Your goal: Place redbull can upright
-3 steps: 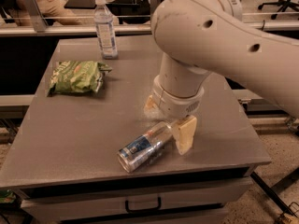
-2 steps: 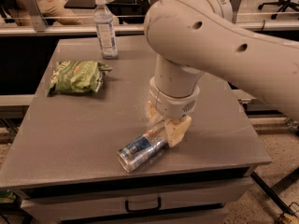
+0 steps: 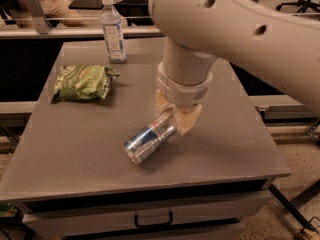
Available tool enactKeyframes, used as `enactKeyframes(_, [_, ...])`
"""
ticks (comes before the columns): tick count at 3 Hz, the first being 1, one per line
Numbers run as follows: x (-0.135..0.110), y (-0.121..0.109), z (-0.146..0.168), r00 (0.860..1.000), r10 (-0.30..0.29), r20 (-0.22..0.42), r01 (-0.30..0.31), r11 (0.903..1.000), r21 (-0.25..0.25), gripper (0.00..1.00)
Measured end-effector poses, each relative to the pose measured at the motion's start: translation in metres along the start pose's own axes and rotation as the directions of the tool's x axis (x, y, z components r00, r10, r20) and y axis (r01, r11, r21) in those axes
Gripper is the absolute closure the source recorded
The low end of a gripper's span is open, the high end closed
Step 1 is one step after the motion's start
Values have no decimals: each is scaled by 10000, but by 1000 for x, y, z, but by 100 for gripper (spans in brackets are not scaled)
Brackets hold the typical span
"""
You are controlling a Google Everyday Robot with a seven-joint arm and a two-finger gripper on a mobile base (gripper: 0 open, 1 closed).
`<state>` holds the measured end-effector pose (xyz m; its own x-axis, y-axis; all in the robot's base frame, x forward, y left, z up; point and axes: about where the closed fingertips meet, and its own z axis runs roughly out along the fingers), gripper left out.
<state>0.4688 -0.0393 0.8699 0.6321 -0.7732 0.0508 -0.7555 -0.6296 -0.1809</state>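
Observation:
The redbull can point(image 3: 149, 140), silver and blue, lies tilted on its side near the front middle of the grey table point(image 3: 75, 149), its silver end pointing front-left. My gripper point(image 3: 174, 120) comes down from the large white arm above. Its cream fingers point(image 3: 189, 120) are closed around the can's far right end. That end looks raised a little off the table.
A green snack bag point(image 3: 82, 82) lies at the left of the table. A clear water bottle point(image 3: 113, 30) stands at the back, left of the arm. The table's front edge and a drawer handle point(image 3: 152, 219) are just below the can.
The fingers have closed from spread apart onto the can's right end. The can has shifted up and back from where it lay, with the arm moving slightly left.

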Motion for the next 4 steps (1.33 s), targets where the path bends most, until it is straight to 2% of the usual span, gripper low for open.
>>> enactKeyframes(1, [23, -35, -22, 9983, -544, -201, 570, 9843, 1672, 100])
enactKeyframes(2, [39, -68, -40, 9888, -1440, -392, 1490, 9393, 3091, 100])
enactKeyframes(3, [50, -86, -42, 9659, -2399, -969, 2583, 8708, 4183, 100])
enactKeyframes(4, [56, -106, -57, 9363, -2979, -1861, 3512, 8018, 4834, 100])
